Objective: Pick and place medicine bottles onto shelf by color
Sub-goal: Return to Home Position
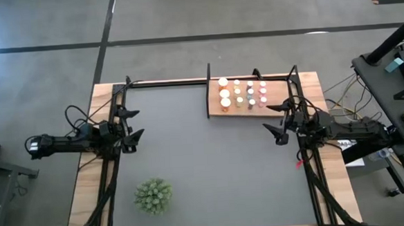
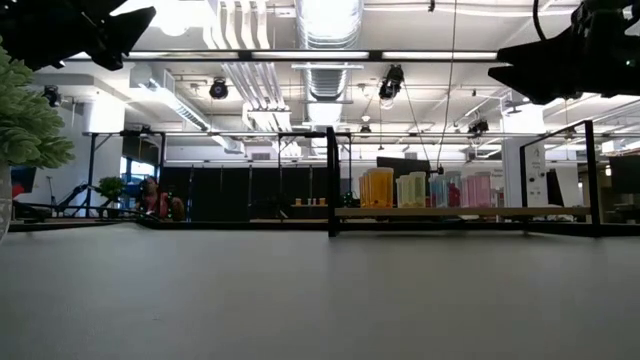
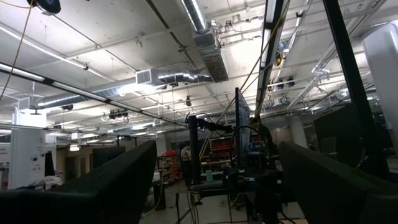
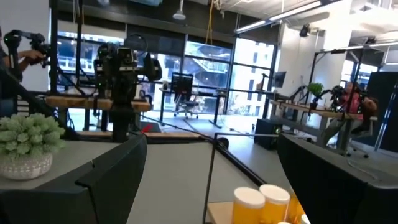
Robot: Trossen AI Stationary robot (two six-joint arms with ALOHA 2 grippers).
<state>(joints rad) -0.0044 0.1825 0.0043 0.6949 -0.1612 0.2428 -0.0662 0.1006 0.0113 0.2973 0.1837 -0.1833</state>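
I am watching both arms hang at the table's side edges, left gripper and right gripper gaping, empty. The medicine bottles are standing in colour rows on the shelf at the far right corner. The right gripper is hovering near it; a careless swing risks toppling them. A grey mat is covering the table, and a workshop, apparently occupied, is stretching beyond.
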